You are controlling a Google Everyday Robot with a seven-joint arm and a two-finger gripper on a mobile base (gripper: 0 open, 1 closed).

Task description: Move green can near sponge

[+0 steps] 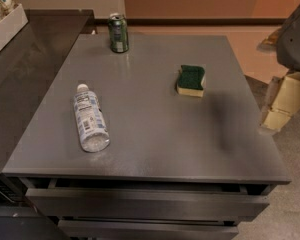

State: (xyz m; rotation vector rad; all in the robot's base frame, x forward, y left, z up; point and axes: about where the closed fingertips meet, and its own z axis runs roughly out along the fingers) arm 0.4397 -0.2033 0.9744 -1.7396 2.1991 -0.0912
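The green can [118, 32] stands upright at the table's far left corner. The sponge [191, 80], dark green on top with a yellow base, lies flat right of the table's middle, well apart from the can. My gripper [279, 105] hangs off the table's right edge, beside and above the tabletop level, right of the sponge. It holds nothing that I can see and is far from the can.
A clear plastic water bottle [90, 119] lies on its side on the left half of the grey table [155, 149]. A dark counter [25, 69] adjoins the left side, with a white box [5, 26] on it. Drawers [140, 204] sit below the front edge.
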